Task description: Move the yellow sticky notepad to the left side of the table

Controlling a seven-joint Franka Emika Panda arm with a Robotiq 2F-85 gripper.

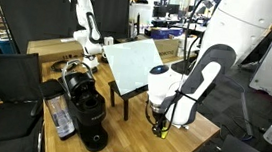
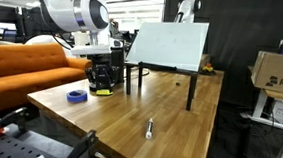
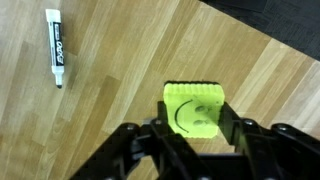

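The yellow sticky notepad [image 3: 194, 108], bright yellow-green with a drawn smiley face, sits between my gripper's [image 3: 196, 122] two black fingers in the wrist view. The fingers press against both of its sides. In both exterior views the gripper [image 1: 159, 123] [image 2: 103, 83] hangs low over the light wood table [image 2: 184, 122] [image 1: 135, 136] with the notepad [image 2: 103, 89] at its tips. The notepad hangs above the wood.
A marker pen [image 3: 55, 47] [image 2: 149, 128] lies on the table. A blue tape roll [image 2: 77, 97] lies near the gripper. A white board on a black stand [image 2: 170, 46] [image 1: 137, 66] stands behind. A black coffee machine [image 1: 85, 106] is on the table.
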